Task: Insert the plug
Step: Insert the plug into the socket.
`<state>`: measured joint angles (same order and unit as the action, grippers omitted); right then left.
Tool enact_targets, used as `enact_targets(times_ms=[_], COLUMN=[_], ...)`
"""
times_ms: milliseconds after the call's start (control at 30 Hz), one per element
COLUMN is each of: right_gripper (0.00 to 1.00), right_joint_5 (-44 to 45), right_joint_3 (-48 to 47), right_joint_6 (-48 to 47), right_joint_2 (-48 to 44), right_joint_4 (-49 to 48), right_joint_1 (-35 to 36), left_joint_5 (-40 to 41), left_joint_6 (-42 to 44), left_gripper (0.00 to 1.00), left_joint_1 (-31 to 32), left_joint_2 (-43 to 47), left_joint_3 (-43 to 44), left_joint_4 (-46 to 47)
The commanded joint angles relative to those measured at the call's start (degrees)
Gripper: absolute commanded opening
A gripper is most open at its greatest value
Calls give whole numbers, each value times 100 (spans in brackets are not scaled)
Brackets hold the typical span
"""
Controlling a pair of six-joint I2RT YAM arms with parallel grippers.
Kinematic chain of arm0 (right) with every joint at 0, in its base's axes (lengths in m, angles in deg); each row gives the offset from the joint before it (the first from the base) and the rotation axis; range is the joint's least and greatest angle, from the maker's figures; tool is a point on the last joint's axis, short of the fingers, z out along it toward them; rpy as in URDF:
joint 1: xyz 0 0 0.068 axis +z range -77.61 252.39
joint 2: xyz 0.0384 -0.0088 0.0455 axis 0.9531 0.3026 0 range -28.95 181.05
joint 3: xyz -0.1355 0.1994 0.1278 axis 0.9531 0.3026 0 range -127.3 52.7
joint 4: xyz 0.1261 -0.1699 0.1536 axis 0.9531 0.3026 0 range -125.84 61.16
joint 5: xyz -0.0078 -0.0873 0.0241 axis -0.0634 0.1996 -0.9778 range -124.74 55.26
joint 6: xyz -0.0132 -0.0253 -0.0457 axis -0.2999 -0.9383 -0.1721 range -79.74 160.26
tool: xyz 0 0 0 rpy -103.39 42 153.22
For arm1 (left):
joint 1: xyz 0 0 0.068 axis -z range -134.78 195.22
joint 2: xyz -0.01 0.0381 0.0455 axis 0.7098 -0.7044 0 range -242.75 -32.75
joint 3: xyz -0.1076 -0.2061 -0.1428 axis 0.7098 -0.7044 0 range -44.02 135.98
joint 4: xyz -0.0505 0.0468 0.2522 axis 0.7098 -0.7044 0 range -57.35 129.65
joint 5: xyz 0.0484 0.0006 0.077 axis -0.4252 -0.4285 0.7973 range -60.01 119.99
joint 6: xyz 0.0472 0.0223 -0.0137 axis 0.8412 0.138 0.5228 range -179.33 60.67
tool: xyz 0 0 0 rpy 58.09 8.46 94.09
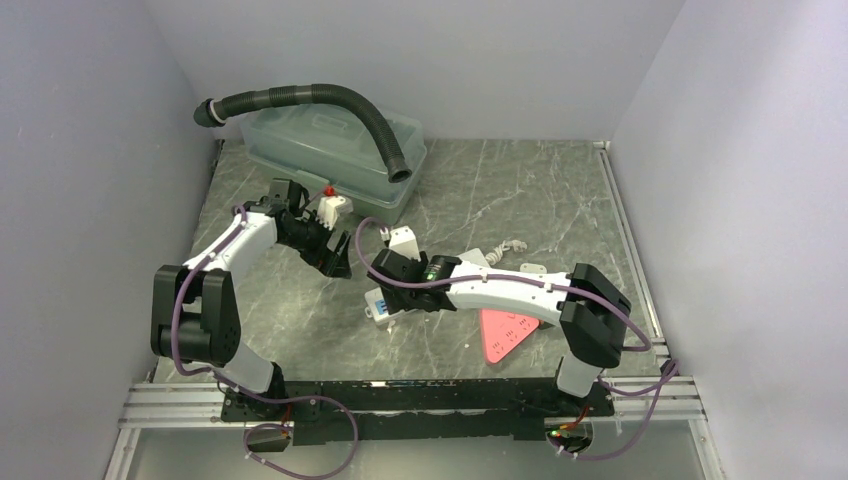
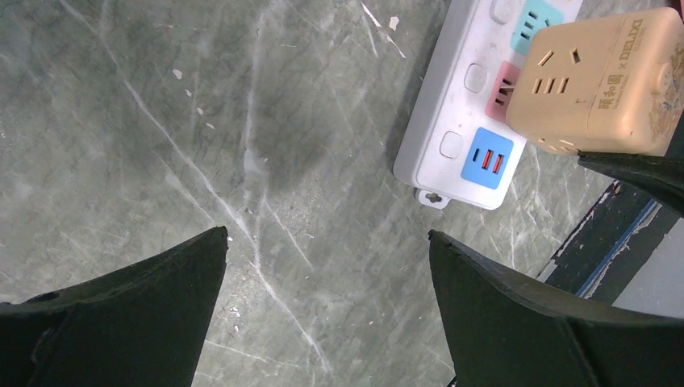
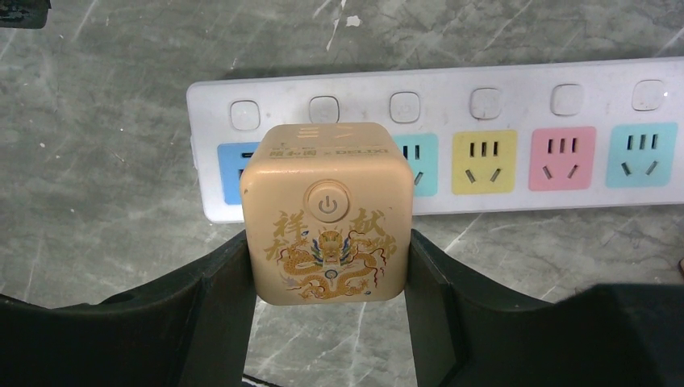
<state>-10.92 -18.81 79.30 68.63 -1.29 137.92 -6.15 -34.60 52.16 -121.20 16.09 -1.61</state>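
1. The right gripper is clenched on the beige cube adapter, with one finger against each side face. The left gripper hangs released with nothing between its fingers, over the bare marble table just left of the white power strip.
2. The cube adapter sits over the strip's left end. It covers the socket between the blue USB panel and a teal socket. I cannot tell whether it touches the strip or hovers above it.
3. The adapter's pins are barely visible, and only in the left wrist view, so alignment is hard to judge. A small offset or twist would probably land the pins on plastic instead of in the slots.
4. Nothing holds the power strip down, since the left gripper is apart from it. An off-centre push could slide or tip the strip on the smooth marble.
5. The grip is on smooth side faces. Under a firm push the cube might slip between the fingers or tilt.
6. The cube is wider than one socket, so it may press on the row of switches or crowd the neighbouring outlets.
7. The face with the power button and dragon print points away from the strip, toward the right wrist camera. I judge that the pin face points at the strip. With near-equal sides, the cube has no real long axis. Its edges look roughly square to the strip, whose long axis runs left to right across the table.
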Motion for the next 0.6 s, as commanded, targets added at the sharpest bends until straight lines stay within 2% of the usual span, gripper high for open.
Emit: enact_targets(times_ms=[0,567], right_gripper=[0,0], right_joint_5=[140,392], right_joint_3=[14,-24], right_joint_6=[58,26], right_joint_2=[11,38], right_joint_4=[-165,309], right_joint_1=[38,121], left_joint_5=[-43,-95], left_joint_6=[14,1], left_gripper=[100,100], left_joint_1=[-35,-96], left_joint_2=[187,213], left_joint_3=[43,28], left_joint_4=[29,39])
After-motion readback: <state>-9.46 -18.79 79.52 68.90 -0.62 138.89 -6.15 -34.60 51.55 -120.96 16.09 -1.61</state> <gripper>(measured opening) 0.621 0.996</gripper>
